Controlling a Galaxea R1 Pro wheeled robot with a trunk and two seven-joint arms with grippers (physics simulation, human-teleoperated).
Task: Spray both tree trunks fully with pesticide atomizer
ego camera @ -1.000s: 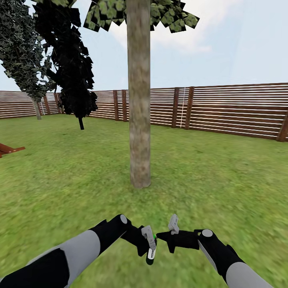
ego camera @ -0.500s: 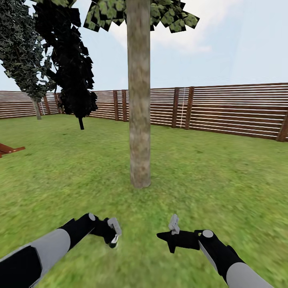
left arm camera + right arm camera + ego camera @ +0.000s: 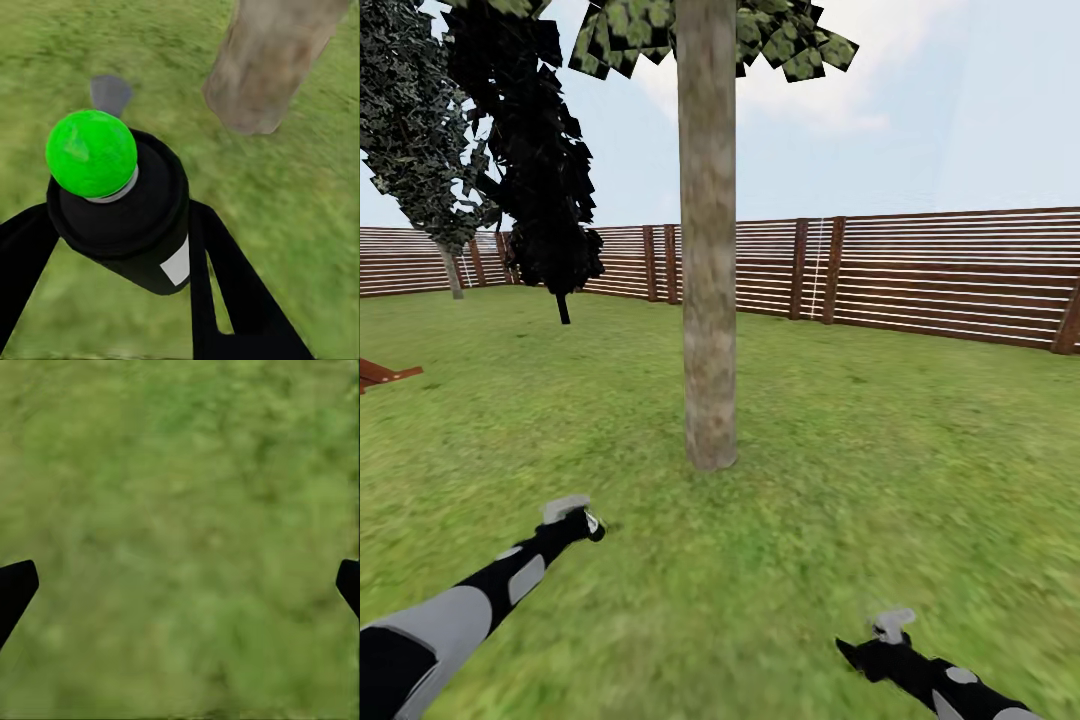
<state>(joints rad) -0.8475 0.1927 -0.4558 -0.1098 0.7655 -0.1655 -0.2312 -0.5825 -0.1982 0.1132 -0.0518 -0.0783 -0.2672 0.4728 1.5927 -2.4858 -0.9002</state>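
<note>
One tree's thick mottled grey-brown trunk rises from the grass floor straight ahead of me, with green leaves at the top. My left gripper reaches forward at the lower left, short of the trunk and to its left. In the left wrist view its black fingers are shut on the pesticide atomizer, a dark cylinder with a bright green cap, and the trunk base lies just beyond. My right gripper hangs low at the right, open over bare grass.
A brown slat fence closes the lawn behind the tree. Dark narrow trees stand at the back left. A reddish-brown wooden piece lies at the left edge. Open grass surrounds the trunk.
My left arm swung out to the left and forward with the atomizer. My right arm dropped down and to the right, towards the view's lower edge.
</note>
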